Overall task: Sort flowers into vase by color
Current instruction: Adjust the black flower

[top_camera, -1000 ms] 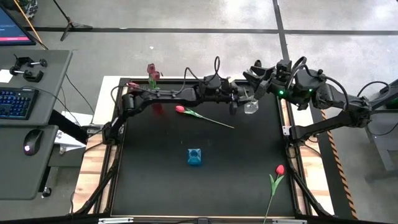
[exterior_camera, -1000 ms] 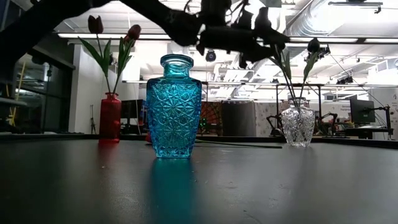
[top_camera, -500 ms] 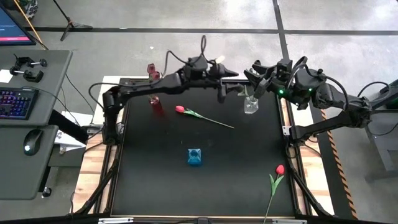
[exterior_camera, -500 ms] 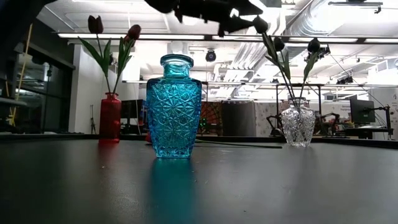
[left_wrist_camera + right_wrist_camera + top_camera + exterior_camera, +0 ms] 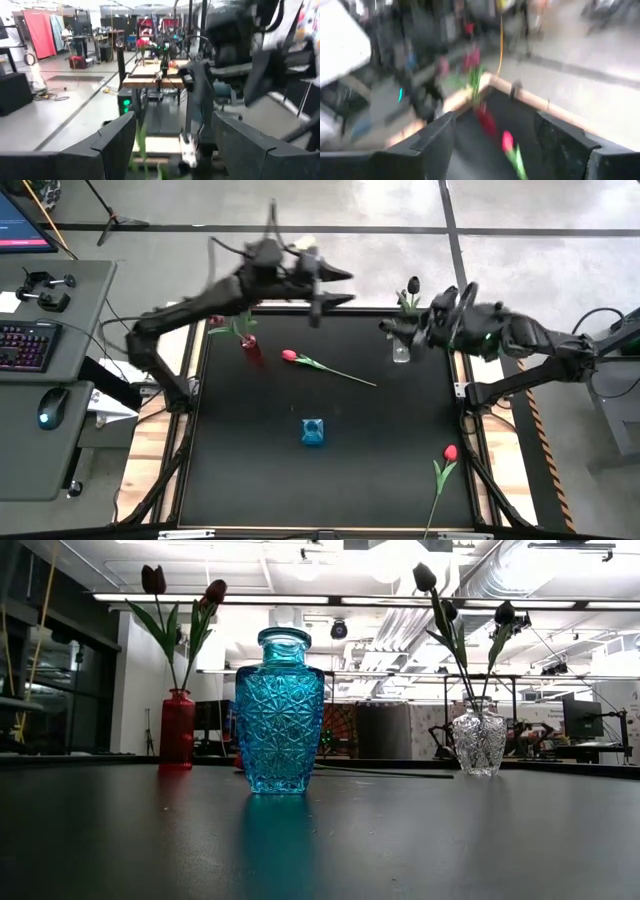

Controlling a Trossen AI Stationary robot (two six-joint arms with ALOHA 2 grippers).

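Near the frame's top centre, the left gripper [image 5: 335, 288] hovered with jaws apart, empty. The right gripper [image 5: 388, 327] stood beside the clear vase [image 5: 401, 352], jaws apart. One red tulip [image 5: 325, 366] lay mid-bench, another [image 5: 443, 465] lower right. No writing was legible.

The bench [image 5: 250, 470] lies open across its lower left. Standing in the way: a blue vase [image 5: 313, 432] at centre, a red vase [image 5: 250, 347] upper left, a clear vase [image 5: 401, 353] upper right, and a red tulip [image 5: 325, 366] lying between them.
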